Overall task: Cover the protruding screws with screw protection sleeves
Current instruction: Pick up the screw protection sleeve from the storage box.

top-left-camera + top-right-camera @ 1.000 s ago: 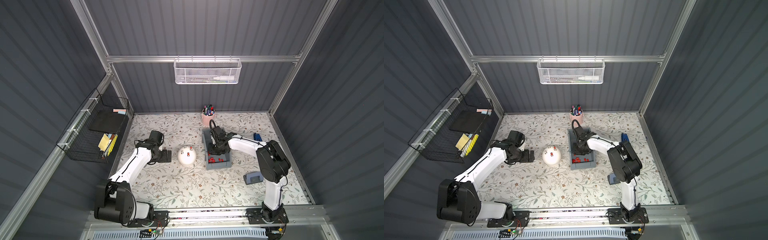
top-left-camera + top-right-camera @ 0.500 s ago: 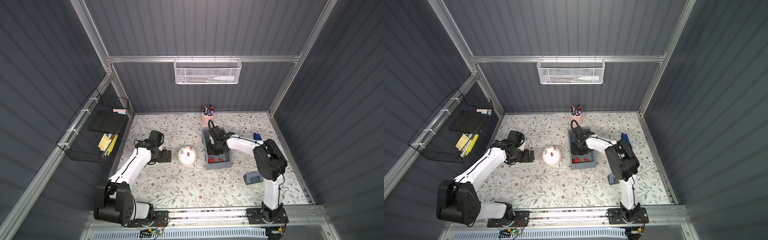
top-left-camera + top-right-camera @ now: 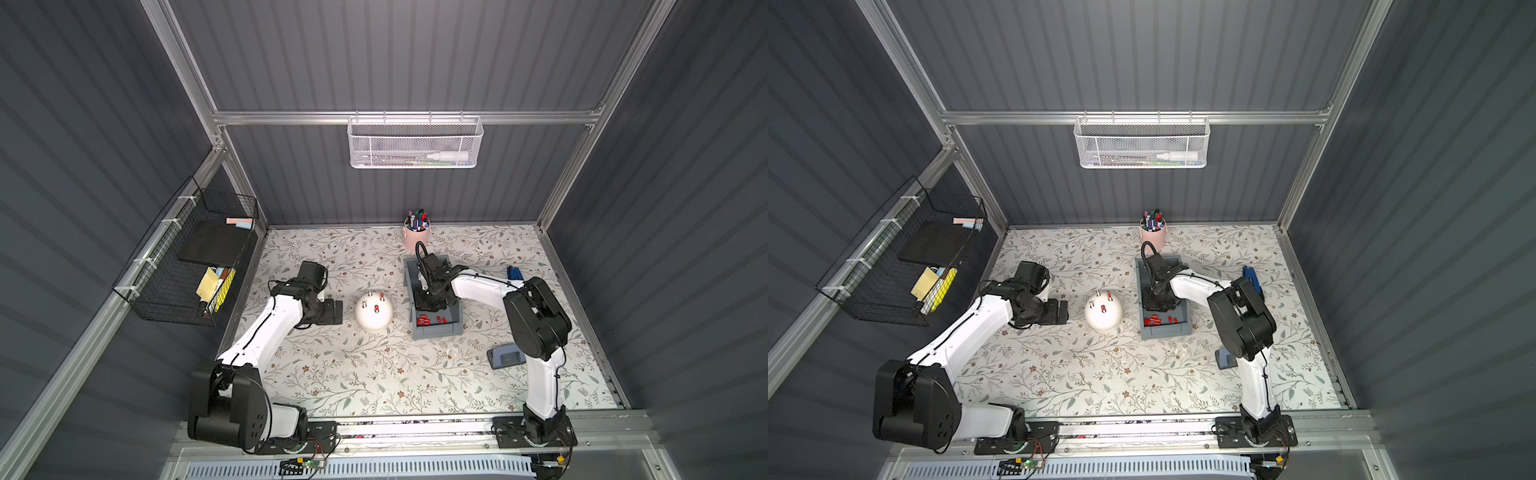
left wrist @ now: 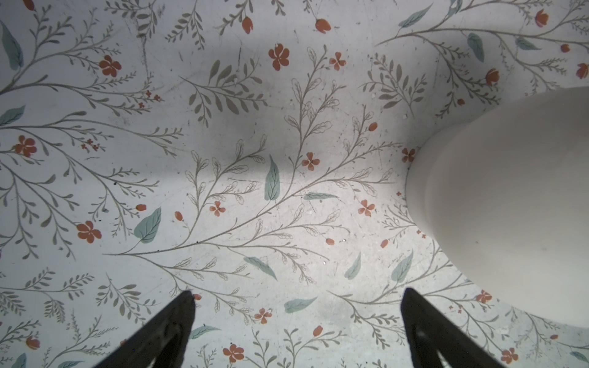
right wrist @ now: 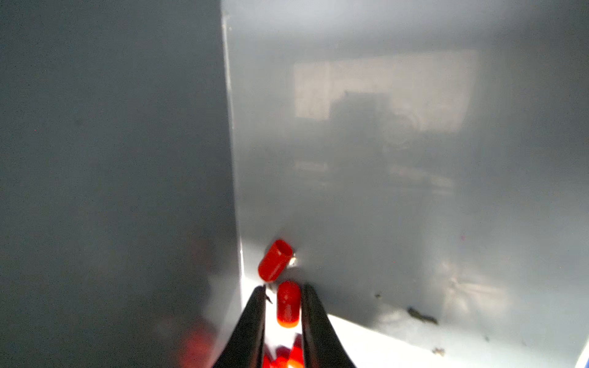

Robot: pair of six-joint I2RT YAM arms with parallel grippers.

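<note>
A white dome point(image 3: 374, 316) stands mid-table in both top views, also white dome point(image 3: 1104, 318). Two of its protruding screws point(image 3: 364, 304) are bare metal pins; two carry red screw protection sleeves point(image 3: 376, 308). My left gripper point(image 3: 334, 311) hangs open just left of the dome, nothing between its fingers point(image 4: 181, 318); the dome point(image 4: 510, 207) fills one side of that wrist view. My right gripper point(image 3: 432, 306) reaches down into the grey bin point(image 3: 436, 332), near loose sleeves point(image 3: 430, 320). Its jaws stand narrowly apart around a sleeve point(image 5: 288, 302), with a gap on one side. Another sleeve point(image 5: 275, 260) lies just beyond.
A pink cup of marker pens point(image 3: 417, 237) stands behind the bin. A blue item point(image 3: 514, 273) and a grey-blue device point(image 3: 505, 358) lie right of the bin. A black wire basket point(image 3: 199, 266) hangs on the left wall and a white mesh basket point(image 3: 415, 143) on the back wall.
The right arm's elbow has shifted slightly to the left while its gripper stays down in the bin. The left arm has not moved.
</note>
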